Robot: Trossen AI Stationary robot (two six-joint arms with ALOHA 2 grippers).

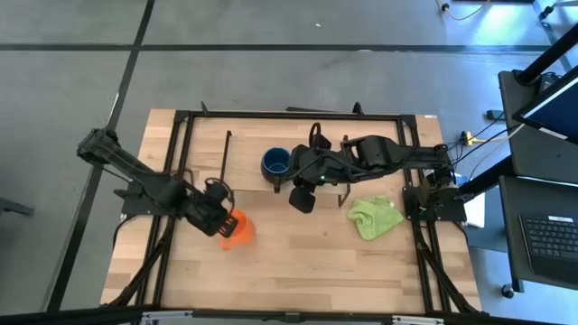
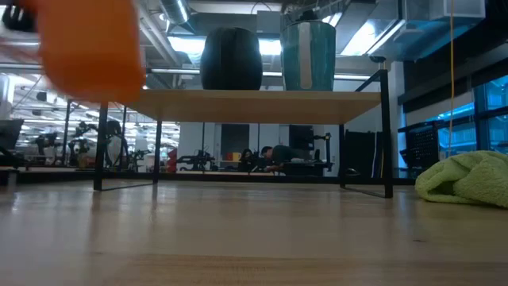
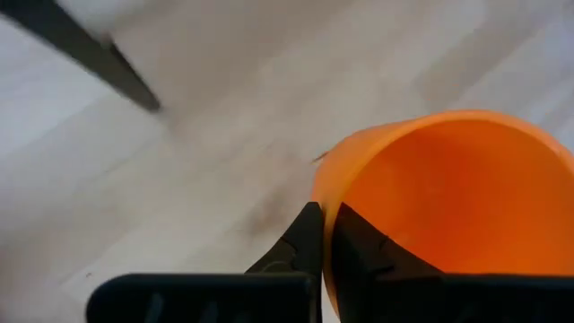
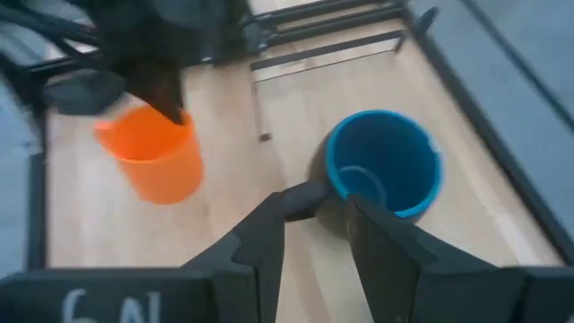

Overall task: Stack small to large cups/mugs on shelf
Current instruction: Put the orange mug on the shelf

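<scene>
The left gripper sits left of centre in the overhead frame, its two dark fingers pinched together on the rim of the small orange mug. In the table-level view that mug fills the upper left corner, blurred and lifted clear of the tabletop.

In the left wrist picture the mug's open mouth takes up the right half of the frame, with one finger inside the wall and one outside.

The right gripper hangs near the middle of the overhead frame, just right of the dark blue mug. Its fingers stand parted with bare wood between them and grip nothing; in its wrist picture the blue mug appears at centre right and the orange mug at centre left, under the dark mass of the other arm.

The shelf runs across the upper middle of the table-level view on thin black legs. Two vessels stand on it side by side: a dark rounded one and, to its right, a teal one with a pale vertical strip.

A lime-green cloth lies crumpled at centre right of the overhead frame and at the right edge of the table-level view.
</scene>
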